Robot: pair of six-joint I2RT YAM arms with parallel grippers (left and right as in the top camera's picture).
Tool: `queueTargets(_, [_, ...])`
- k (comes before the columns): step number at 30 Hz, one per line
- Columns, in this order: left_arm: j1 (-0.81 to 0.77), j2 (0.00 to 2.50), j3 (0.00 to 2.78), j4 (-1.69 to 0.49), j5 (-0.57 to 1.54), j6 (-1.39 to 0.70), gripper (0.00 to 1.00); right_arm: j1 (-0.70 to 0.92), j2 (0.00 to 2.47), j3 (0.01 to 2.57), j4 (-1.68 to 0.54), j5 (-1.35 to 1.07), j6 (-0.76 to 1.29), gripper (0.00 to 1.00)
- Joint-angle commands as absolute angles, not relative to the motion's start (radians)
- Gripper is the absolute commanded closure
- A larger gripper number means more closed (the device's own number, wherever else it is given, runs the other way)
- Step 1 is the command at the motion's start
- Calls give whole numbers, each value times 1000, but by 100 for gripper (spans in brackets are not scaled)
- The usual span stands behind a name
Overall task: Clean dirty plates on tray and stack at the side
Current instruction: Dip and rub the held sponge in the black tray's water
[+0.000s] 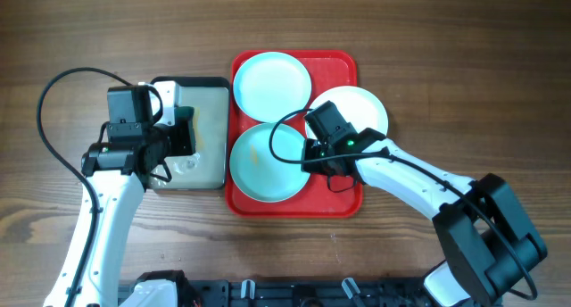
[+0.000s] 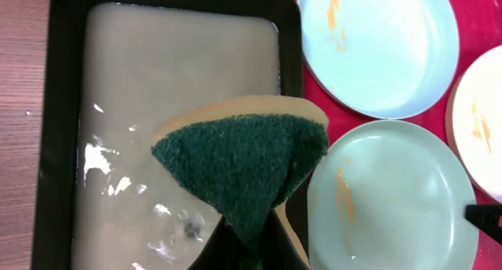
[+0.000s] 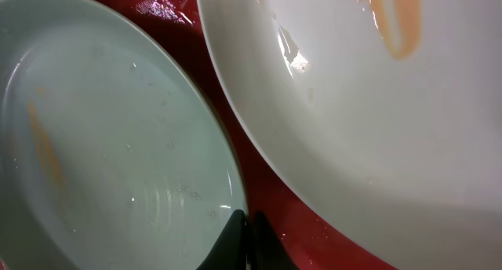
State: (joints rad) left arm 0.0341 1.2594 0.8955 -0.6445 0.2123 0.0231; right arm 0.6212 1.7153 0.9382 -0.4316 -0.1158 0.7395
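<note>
- Three plates (image 1: 254, 169) lie on the red tray (image 1: 343, 66), which stands in the middle of the wooden bench (image 1: 446, 39).
- The far mint plate (image 1: 272, 84) is in the far left part of the tray, and the near mint plate (image 1: 263, 146) is just beside it on the near side.
- The white plate (image 1: 366, 106) is on the right, and its right part goes out over the right rim of the tray.
- In the left wrist view, each plate carries an orange smear.
- A black-rimmed basin (image 1: 210, 88) with cloudy water stands just to the left of the tray.
- The left fingers (image 2: 249, 254) are clamped on a sponge (image 2: 243, 164) and hold it above the basin, with the green rough side toward the camera and a yellow edge behind it.
- The right fingers (image 3: 248, 242) are together, with the rim of the near mint plate between them.
- Their tips are low over the red strip between the near mint plate and the white plate, right at the rim of the mint one.
</note>
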Motion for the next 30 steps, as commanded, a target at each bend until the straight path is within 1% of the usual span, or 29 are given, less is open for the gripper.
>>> queueTargets(1, [30,1257,897,-646,251,75,96,624,1729,934,-427,-132,731,96])
queueTargets(8, [30,1257,897,-664,247,65,96,624,1729,934,-427,-132,733,96])
queueTargets(11, [30,1262,896,-678,131,35,96,624,1729,934,-423,-131,733,96])
queueTargets(12, [30,1261,896,-685,130,-12,96,624,1729,934,-423,-132,733,96])
queueTargets(17, [30,1266,895,-712,103,-62,96,624,1729,934,-424,-132,733,96])
queueTargets(19, [30,1279,886,-685,-17,-62,96,624,1729,934,-423,-132,733,96])
queueTargets(20, [30,1287,886,-684,-39,-65,96,624,1729,934,-423,-132,733,96])
queueTargets(23, [30,1293,884,-715,-36,-167,96,624,1729,934,-423,-132,733,96])
queueTargets(30, [30,1293,884,-712,-43,-213,96,624,1729,934,-424,-132,733,96])
